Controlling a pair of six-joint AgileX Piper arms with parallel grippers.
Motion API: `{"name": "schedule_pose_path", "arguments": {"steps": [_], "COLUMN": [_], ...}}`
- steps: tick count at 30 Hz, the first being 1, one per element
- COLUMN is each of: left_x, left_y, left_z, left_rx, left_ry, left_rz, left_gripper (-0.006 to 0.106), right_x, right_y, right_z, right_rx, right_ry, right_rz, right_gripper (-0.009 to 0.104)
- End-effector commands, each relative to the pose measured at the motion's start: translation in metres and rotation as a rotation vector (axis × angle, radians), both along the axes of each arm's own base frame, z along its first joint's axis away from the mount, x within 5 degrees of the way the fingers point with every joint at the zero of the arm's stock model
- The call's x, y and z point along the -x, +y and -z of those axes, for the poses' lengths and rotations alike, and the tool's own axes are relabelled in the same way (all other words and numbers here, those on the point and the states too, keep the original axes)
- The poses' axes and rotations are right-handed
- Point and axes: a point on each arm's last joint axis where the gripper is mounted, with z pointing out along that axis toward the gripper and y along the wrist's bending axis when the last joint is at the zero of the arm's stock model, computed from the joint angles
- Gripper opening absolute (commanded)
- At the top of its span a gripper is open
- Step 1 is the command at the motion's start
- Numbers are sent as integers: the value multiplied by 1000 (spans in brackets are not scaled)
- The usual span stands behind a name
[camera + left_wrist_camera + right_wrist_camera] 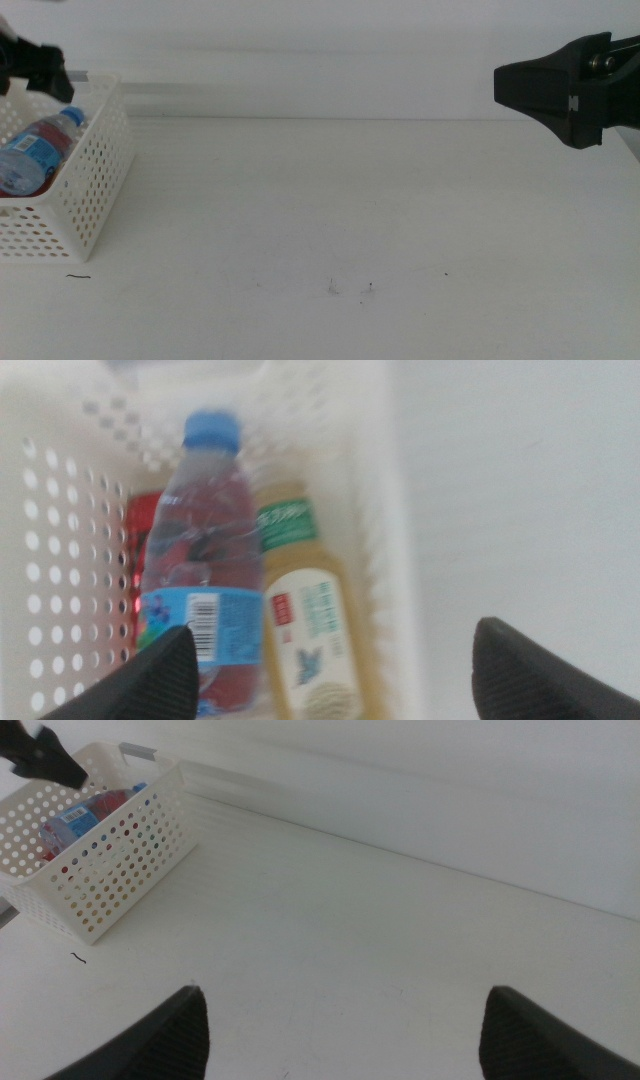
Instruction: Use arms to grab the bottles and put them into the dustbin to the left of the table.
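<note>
Left tool (330, 670) wide open, empty, over dustbin (60, 510); water bottle (195, 560), yellow bottle (305, 630), red can (140, 530) inside. Right tool (340, 1035) open, empty, above tabletop (350, 200).

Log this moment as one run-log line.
left gripper: open, above dustbin | right gripper: open, over table | water bottle, yellow bottle, red can: in dustbin

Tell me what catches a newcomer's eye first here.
The white basket at the table's left edge, holding the water bottle, yellow bottle and red can. The left gripper hangs open above it; the right gripper is at the right.
</note>
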Motion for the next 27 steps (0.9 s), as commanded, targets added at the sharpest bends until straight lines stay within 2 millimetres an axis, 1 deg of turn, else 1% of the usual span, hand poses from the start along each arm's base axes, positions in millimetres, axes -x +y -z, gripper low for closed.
{"name": "schedule_pose_path", "arguments": {"steps": [1, 2, 3, 6, 7, 9, 11, 13, 16, 23, 27], "left_x": [24, 33, 47, 92, 107, 134, 159, 181, 199, 219, 223], "left_y": [-23, -35, -49, -92, -103, -121, -135, -140, -138, -131, -130], "left_z": [-29, -38, -49, -77, -84, -93, -96, -95, -96, -100, -102], "left_rx": [4, 10, 16, 29, 22, 16, 53, 97, 117, 102, 104], "left_ry": [-110, -152, -205, -354, -418, -514, -590, -643, -662, -657, -666], "left_rz": [9, 21, 49, 161, 179, 235, 275, 290, 278, 282, 282], "left_gripper": [94, 94, 94, 94, 93, 93, 93, 93, 93, 93, 93], "right_x": [1, 1, 1, 1, 1, 1, 1, 1, 1, 1, 1], "right_y": [-1, -1, -1, -1, -1, -1, -1, -1, -1, -1, -1], "right_z": [-3, -3, -3, -3, -3, -3, -3, -3, -3, -3, -3], "right_rx": [-1, -1, -1, -1, -1, -1, -1, -1, -1, -1, -1], "right_ry": [-18, -18, -18, -18, -18, -18, -18, -18, -18, -18, -18], "right_rz": [-2, -2, -2, -2, -2, -2, -2, -2, -2, -2, -2], "right_gripper": [88, 88, 88, 88, 88, 88, 88, 88, 88, 88, 88]}}
